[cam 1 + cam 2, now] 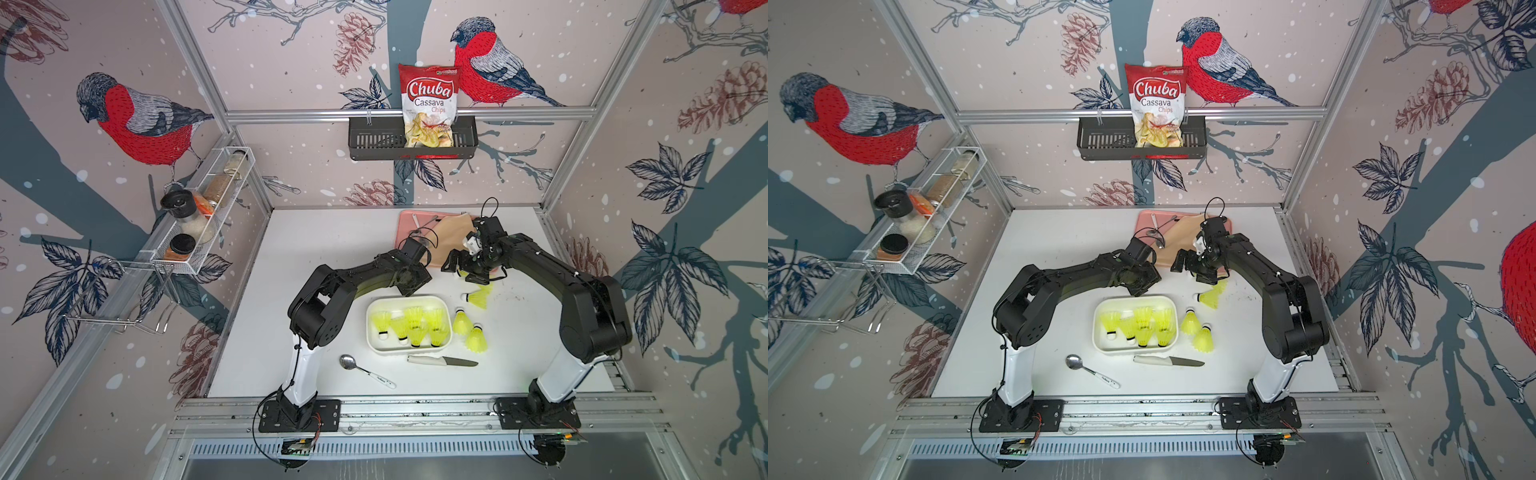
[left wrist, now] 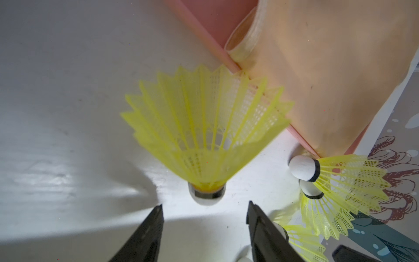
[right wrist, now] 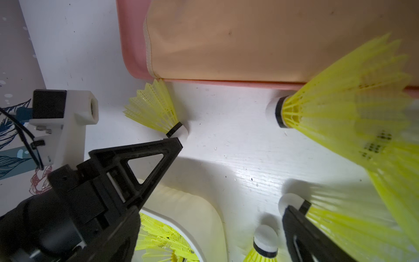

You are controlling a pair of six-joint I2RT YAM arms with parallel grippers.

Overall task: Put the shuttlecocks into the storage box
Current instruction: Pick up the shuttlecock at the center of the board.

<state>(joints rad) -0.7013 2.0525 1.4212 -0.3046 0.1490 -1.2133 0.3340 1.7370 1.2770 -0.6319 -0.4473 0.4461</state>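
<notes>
Left gripper (image 2: pixel 205 205) is down low over the white tabletop (image 2: pixel 68 113). Its black fingers (image 2: pixel 145 236) are parted roughly halfway, with nothing between them. Just beyond the fingertips lies a neon yellow-green plastic shuttlecock (image 2: pixel 204 127), its white rounded tip and black band facing the jaws. It lies on its side, untouched, with its skirt brushing the edge of the flat pink tray (image 2: pixel 204 36), where a beige cloth (image 2: pixel 328 68) sits.

This shuttlecock should be featherlight. The ribbed mesh skirt looks springy and easy to crush, while the tip is the one firm part. The black band at the tip is the place to pinch. A nudge from a single finger could send it skidding.

Right gripper (image 1: pixel 463 270) hovers just beside the left one, spread wide and empty.

The left wrist view alone shows the gap between jaws and tip. In both top views the arm hides that shuttlecock. The right wrist view gives the side-on look, with one left finger (image 3: pixel 158 154) just beside the tip. Only the top views show the tally. About six shuttlecocks are inside the shallow white plastic storage box (image 1: pixel 372 332). Three more (image 1: pixel 460 322) stand or lie just beside it on the right arm's side. A white-handled knife (image 1: pixel 442 360) and a metal spoon (image 1: pixel 365 368) lie nearer the arm bases.
</notes>
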